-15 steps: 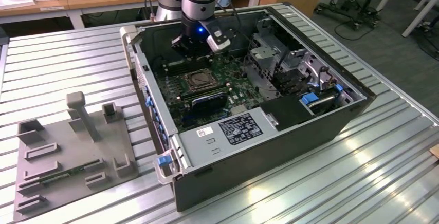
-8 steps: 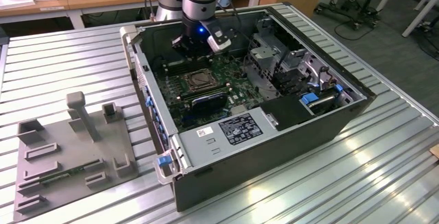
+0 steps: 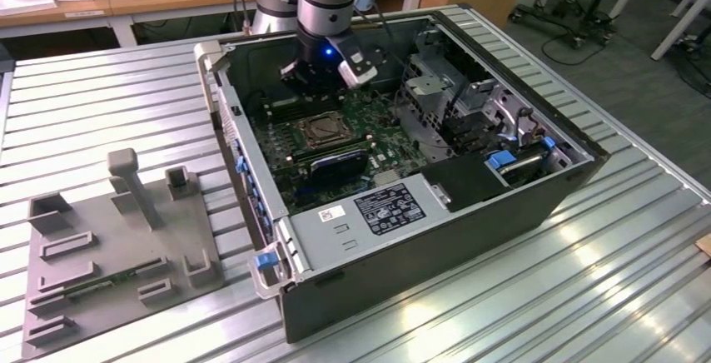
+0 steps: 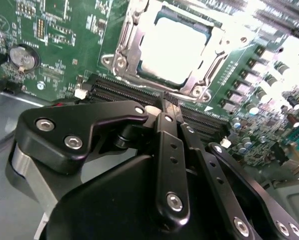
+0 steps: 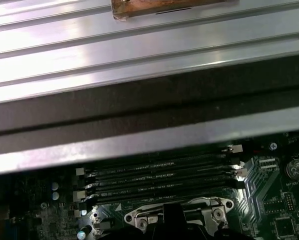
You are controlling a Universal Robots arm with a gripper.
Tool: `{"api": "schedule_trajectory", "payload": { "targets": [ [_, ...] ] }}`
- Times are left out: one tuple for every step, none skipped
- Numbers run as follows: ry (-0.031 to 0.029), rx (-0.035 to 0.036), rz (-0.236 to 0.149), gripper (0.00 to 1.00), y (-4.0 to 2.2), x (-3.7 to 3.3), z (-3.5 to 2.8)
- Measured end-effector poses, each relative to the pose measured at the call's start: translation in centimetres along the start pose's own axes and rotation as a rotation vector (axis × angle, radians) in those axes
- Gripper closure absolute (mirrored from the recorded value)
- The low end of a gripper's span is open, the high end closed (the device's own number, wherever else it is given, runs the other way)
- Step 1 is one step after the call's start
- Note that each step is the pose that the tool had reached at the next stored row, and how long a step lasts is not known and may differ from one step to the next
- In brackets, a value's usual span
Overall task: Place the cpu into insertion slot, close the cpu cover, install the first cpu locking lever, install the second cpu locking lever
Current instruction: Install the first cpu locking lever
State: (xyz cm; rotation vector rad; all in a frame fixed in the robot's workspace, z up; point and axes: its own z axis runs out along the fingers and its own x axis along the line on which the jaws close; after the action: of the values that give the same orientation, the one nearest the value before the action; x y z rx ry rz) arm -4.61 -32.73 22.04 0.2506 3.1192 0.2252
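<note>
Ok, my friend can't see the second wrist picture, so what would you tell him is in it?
The cpu, pale and shiny, sits in the insertion slot on the green motherboard, with the cpu cover framing it. The black gripper is close above the long black memory slots beside it.

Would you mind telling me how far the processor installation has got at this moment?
Done, by the look of it: the cpu sits in the insertion slot, and the cpu cover appears to lie flat around it. In hand: nothing; the gripper hovers beside the socket, above the memory slots, fingers together. Left: I cannot tell from these pictures whether either locking lever is latched.
</note>
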Motion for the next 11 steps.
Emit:
{"api": "schedule_trajectory", "payload": {
  "targets": [
    [0.0, 0.0001, 0.0, 0.89, -0.17, -0.03, -0.03],
    [0.0, 0.0003, 0.0, 0.89, -0.34, -0.06, -0.05],
    [-0.0001, 0.0003, 0.0, 0.89, -0.49, -0.08, -0.07],
    [0.0, 0.0003, 0.0, 0.89, -0.66, -0.11, -0.1],
    [-0.0001, 0.0005, 0.0, 0.89, -0.83, -0.14, -0.12],
    [-0.0001, 0.0005, 0.0, 0.89, -1.02, -0.17, -0.15],
    [-0.0005, 0.0003, 0.0, 0.89, -1.21, -0.2, -0.17],
    [-0.0011, 0.0003, 0.0, 0.89, -1.4, -0.23, -0.18],
    [-0.002, 0.0001, -0.001, 0.89, -1.59, -0.26, -0.19],
    [-0.0032, -0.0001, -0.001, 0.89, -1.76, -0.29, -0.2],
    [-0.0045, -0.0004, -0.002, 0.89, -1.93, -0.31, -0.21]
  ]
}}
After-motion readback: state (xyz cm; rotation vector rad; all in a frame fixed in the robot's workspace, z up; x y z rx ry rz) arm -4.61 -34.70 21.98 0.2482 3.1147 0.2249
